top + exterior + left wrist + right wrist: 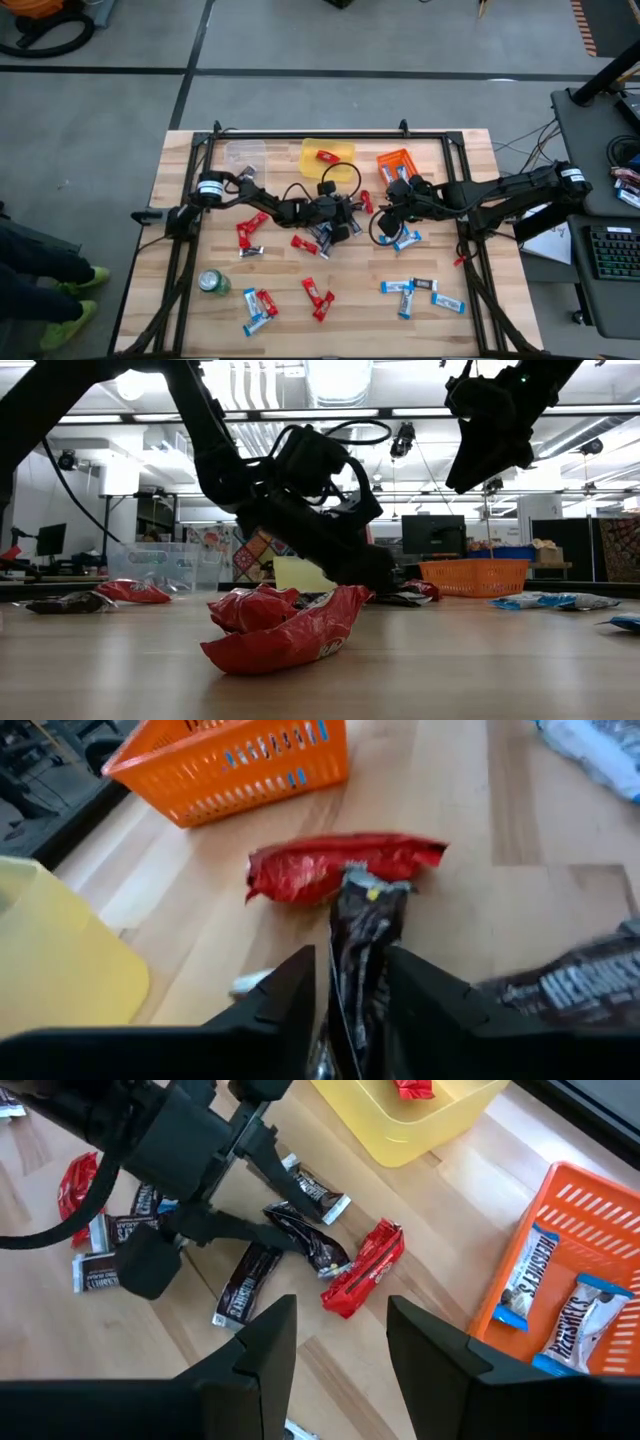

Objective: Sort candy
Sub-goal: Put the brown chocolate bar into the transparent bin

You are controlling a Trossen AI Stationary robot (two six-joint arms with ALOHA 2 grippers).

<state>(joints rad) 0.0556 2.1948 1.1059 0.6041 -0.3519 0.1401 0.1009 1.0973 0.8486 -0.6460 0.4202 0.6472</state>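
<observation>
On a slatted wooden table (180, 170), a yellow bin (330, 163) holding one red bar, an orange basket (590, 1230) with two blue-and-white bars and a clear tub (245, 155) line the far edge, while wrapped mini bars lie scattered from the middle to the near side: red ones (318, 296) near centre, blue-and-white ones (420, 294) near right, dark ones (248, 1285) clustered mid-table. The left gripper (348, 982), low over the table's centre, is closing on a dark brown bar (362, 935) at one crimped end, the rest of it trailing toward a red bar (340, 865) it touches. The right gripper (340, 1335) hovers just to the right, fingers spread and empty.

These bars look light and small; the glossy film appears slippery and crinkles easily (the wrapper between the fingers already bends limply), so a pinch across the firm middle would likely hold steadier than the thin flap at the end.

"HERSHEY'S" reads in silver on a dark wrapper (570, 985) beside the left gripper and on the basket's blue-and-white bars (528, 1275). A green can (213, 283) stands near left; its label is unreadable.
</observation>
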